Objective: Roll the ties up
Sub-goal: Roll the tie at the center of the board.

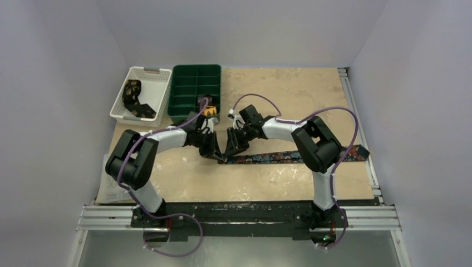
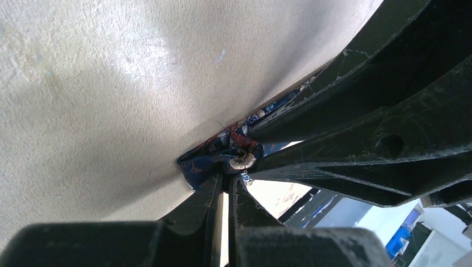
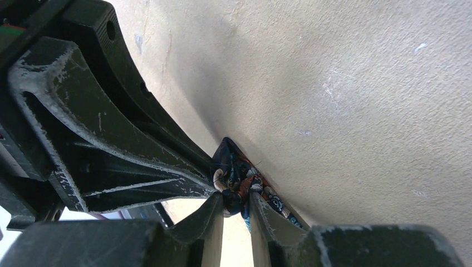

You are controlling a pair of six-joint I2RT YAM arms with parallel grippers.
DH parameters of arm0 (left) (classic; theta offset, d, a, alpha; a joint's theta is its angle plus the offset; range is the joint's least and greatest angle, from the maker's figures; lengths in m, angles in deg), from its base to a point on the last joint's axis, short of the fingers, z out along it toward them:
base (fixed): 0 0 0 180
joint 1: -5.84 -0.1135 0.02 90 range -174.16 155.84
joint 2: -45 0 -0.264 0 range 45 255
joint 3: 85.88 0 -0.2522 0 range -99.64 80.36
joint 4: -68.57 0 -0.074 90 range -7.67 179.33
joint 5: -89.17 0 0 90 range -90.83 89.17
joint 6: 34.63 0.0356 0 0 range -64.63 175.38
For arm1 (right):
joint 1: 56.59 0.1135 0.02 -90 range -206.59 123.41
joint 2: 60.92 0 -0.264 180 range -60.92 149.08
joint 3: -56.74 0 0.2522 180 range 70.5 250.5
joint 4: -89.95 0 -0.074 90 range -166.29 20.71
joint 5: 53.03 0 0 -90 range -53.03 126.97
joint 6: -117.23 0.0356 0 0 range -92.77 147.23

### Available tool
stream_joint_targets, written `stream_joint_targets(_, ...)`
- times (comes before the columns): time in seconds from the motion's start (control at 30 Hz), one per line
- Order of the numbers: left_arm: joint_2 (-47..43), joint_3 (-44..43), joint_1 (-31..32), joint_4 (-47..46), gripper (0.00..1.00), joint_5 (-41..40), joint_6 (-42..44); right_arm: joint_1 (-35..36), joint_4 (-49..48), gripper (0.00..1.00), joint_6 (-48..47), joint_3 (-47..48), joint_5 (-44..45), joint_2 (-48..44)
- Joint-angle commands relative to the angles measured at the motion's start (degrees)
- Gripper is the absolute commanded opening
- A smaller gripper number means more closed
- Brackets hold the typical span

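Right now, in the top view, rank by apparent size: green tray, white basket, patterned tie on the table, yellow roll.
Largest: green tray and white basket, too alike to rank.
Next: patterned tie, longest but narrow.
Smallest: yellow roll.

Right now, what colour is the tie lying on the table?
The tie is dark navy with small multicoloured print; top view shows it best.

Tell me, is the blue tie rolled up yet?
Not yet. The tie lies stretched along the table; only its end is bunched.
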State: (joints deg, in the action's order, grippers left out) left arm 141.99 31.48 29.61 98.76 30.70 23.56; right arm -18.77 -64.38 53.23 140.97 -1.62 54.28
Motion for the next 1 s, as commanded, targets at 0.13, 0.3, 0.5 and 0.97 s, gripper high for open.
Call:
stream_joint_targets(0.13,3.4,-0.3,0.4,0.8,0.00,-3.7,2.5,0.8,-0.4,0.27,1.2,2.5,-1.8,-0.1)
stream_joint_targets(0.3,2.6,-0.5,0.4,0.9,0.02,-3.8,2.5,1.2,-0.3,0.00,0.6,1.6,-1.7,1.2)
stream_joint_targets(0.5,-11.7,6.1,-1.7,-6.8,0.59,-4.4,4.5,0.4,0.4,0.00,-2.6,-0.1,-1.2,1.7)
stream_joint_targets(0.97,-34.0,8.5,1.1,3.5,0.77,11.4,63.3,0.1,-1.4,0.00,-3.3,-0.4,-2.6,0.4)
